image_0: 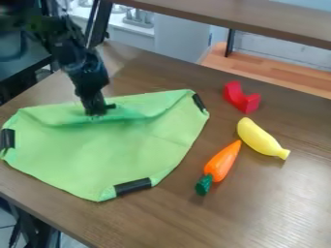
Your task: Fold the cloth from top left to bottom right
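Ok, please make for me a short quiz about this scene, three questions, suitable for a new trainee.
1. True or false: The end effector is at the wrinkled upper part of the green cloth.
2. Which thing lies beside the pointed tip of the carrot? (a) the red block (b) the banana (c) the end effector
3. Fill in the number: ___ black strips show along the cloth's border.

Key: 1 true; 2 b; 3 three

A brown table (278, 203) carries a green cloth (110, 147) toward eight o'clock, a curved red block (243, 100) at two, a yellow banana (260, 138) at three, and a carrot (221, 162) between four and five, its tip near the banana.
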You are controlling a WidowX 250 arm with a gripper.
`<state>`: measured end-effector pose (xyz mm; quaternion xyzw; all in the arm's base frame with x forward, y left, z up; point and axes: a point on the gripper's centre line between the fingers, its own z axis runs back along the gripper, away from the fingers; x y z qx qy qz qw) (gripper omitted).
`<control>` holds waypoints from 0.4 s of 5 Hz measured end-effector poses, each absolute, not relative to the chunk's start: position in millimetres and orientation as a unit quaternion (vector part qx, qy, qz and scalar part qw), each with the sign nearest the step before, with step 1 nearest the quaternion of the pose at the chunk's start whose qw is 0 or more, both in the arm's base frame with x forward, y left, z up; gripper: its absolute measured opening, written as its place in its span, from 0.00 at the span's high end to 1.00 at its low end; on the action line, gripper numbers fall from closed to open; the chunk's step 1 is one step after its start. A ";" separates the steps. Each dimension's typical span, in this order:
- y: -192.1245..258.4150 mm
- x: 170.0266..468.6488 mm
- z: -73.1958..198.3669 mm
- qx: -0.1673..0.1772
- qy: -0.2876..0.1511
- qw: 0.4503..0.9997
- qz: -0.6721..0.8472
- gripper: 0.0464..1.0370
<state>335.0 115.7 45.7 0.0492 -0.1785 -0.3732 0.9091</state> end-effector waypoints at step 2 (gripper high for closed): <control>85.6 304.2 54.8 0.069 -0.165 0.913 -0.366 0.99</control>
